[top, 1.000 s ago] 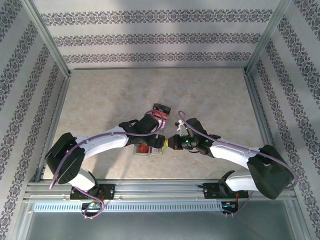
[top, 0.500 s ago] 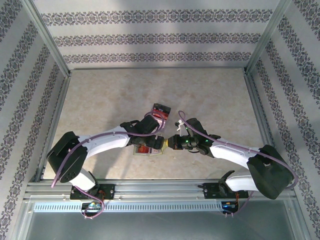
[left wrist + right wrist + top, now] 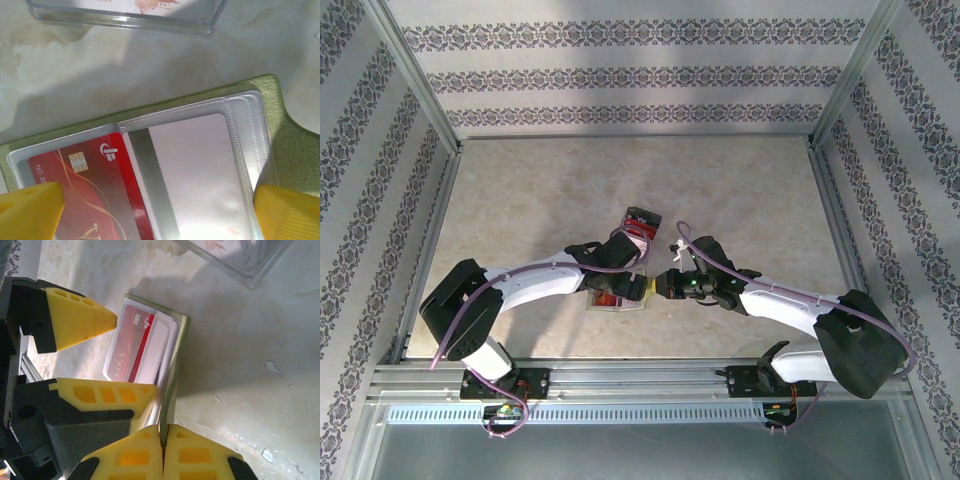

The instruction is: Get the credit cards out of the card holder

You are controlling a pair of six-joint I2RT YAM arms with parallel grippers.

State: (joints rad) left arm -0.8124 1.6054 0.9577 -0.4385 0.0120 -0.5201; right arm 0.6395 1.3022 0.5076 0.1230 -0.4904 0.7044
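Lab booth (wallpapered panels [image 3: 640, 75], aluminium frame [image 3: 412, 70])

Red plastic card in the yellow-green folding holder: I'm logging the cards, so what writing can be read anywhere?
"VIP": gold, on the red plastic card.
"NO 8": same card's edge, the rest hidden.
Clear plastic box: orange print, too blurred to read.

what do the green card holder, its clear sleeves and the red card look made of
Yellow-green folding card holder: matte, fuzzy face, probably suede-like fabric. Clear sleeves: glossy soft plastic, ribbed welded seams, glare. Red credit card: smooth rigid plastic, printed, metallic chip.
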